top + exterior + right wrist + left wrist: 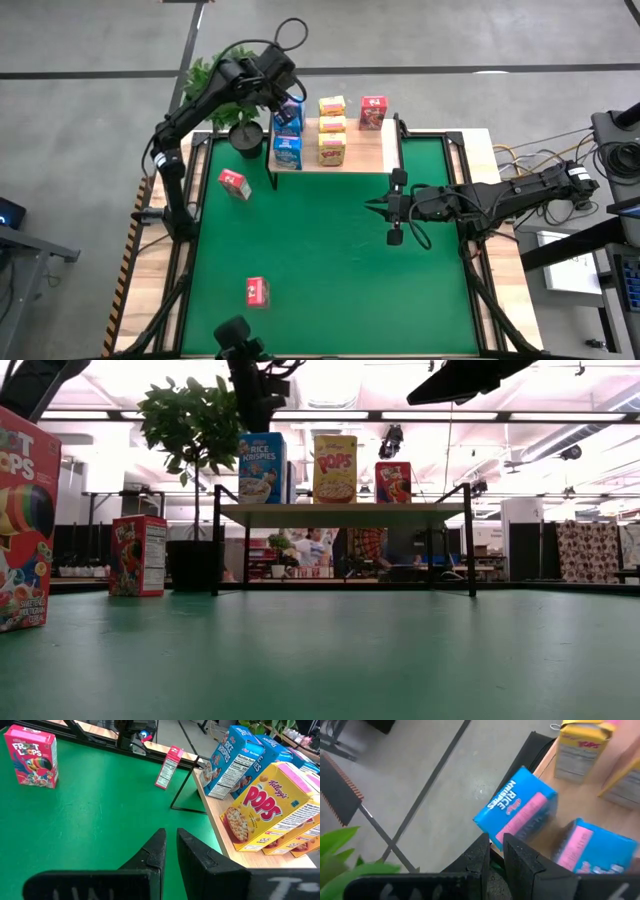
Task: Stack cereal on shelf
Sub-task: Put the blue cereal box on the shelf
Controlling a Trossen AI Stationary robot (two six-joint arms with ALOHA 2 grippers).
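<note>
Blue, yellow and red cardboard cereal boxes are seen lined up on the light wooden shelf (355,150) with thin black legs: blue Rice Krispies boxes (287,150) at one end, yellow Pops boxes (332,150) in the middle, one red box (373,112) at the far side. Two more red boxes (234,184) (256,292) are left on the green worktop mat (330,270). The left gripper (283,92) is held above the blue boxes, fingers (520,862) clenched on nothing. The right gripper (375,207) is hung over the mat, fingers pressed together, empty.
</note>
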